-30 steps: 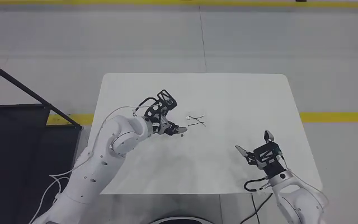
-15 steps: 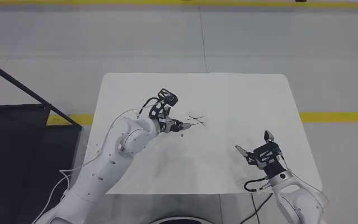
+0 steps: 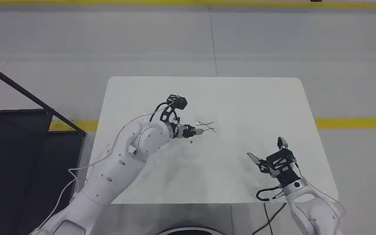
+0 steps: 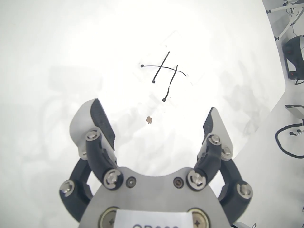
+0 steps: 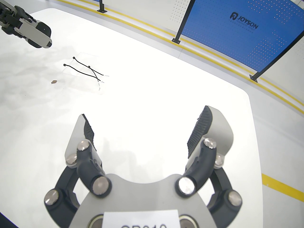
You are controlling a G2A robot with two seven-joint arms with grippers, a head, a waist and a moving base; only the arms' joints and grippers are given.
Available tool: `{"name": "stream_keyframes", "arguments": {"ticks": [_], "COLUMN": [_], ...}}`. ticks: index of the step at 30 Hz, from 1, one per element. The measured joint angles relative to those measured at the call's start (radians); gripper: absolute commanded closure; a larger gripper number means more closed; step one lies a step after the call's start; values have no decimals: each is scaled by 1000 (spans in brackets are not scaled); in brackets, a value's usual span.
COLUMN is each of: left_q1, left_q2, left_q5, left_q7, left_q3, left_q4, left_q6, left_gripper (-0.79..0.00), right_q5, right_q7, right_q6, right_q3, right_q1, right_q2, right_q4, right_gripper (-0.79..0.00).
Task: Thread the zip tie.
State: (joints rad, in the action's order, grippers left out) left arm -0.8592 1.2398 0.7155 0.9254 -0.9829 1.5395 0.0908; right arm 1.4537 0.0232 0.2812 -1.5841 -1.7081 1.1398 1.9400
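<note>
Left pincer [image 4: 153,105] near zip ties [image 4: 161,66]

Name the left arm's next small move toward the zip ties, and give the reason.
Probably ease the left gripper forward and down over the nearest zip tie. Its jaws stand open and empty above the table, just short of the three crossed ties, and that tie's head end lies closest, clear of the crossing.
</note>
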Motion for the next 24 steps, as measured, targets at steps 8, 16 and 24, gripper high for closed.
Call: {"name": "stream_keyframes", "arguments": {"ticks": [8,16,24], "left_q1": [-1,45,93], "left_q2": [17,49,76], "left_q5": [-9,-16,-44], "left_q7": [-53,-60,-65], "left_q3": [18,75,113], "left_q4": [-1,-28,-101], "left_q6": [151,328,385], "left_gripper": [-785,-369,-320], "right_q5": [0,0,0], "right_q7": [0,0,0], "right_q6": [0,0,0], "right_q3": [0,0,0], "right_q1": [0,0,0], "right_q2": [0,0,0], "right_q4": [0,0,0], "right_gripper": [-785,-785,-785]}}
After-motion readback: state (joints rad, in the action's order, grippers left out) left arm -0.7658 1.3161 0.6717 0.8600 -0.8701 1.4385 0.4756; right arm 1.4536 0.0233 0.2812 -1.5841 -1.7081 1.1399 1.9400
